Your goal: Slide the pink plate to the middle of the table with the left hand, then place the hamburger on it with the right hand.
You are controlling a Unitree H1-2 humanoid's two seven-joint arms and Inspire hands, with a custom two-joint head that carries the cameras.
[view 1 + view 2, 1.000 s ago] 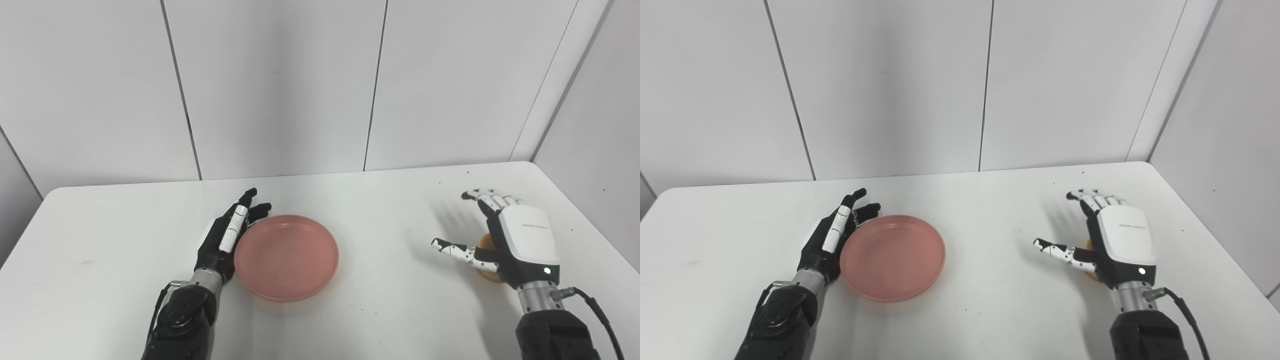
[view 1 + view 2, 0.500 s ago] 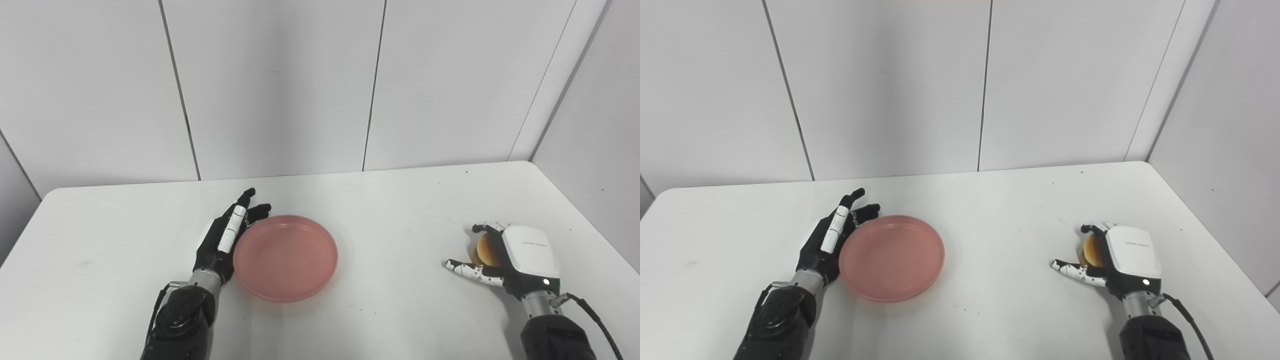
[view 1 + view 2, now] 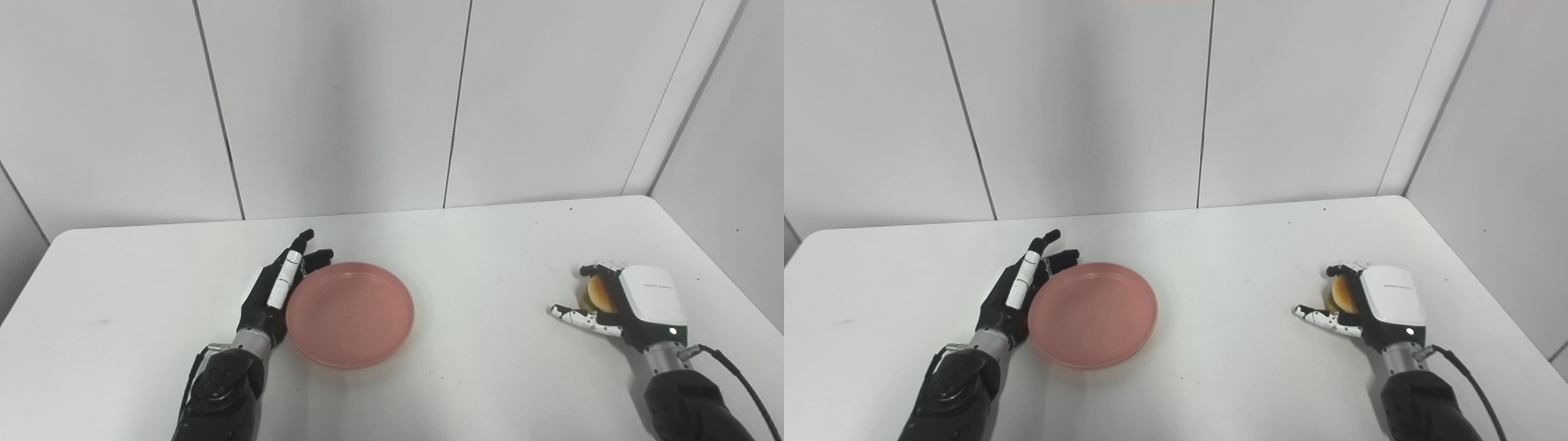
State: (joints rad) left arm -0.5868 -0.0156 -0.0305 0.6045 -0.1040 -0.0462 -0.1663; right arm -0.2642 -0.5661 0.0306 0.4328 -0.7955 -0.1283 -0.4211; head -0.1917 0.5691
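Note:
The pink plate [image 3: 350,315] lies flat on the white table [image 3: 484,251], a little left of its middle, with nothing on it. My left hand [image 3: 274,293] is open, fingers straight and flat along the plate's left rim, touching it. Far to the right, the hamburger [image 3: 599,293] shows as a tan bun, partly hidden inside my right hand [image 3: 640,300]. That hand's fingers curl over the bun's far side, while the thumb sticks out to the left, low over the table.
White wall panels [image 3: 343,104] stand behind the table's far edge and along its right side. The right edge of the table runs close to my right hand. A cable [image 3: 735,380] trails from the right wrist.
My right hand came down from above with spread fingers and curled them around the hamburger; since half a second ago it has shifted slightly away from me. Left hand and plate have stayed put.

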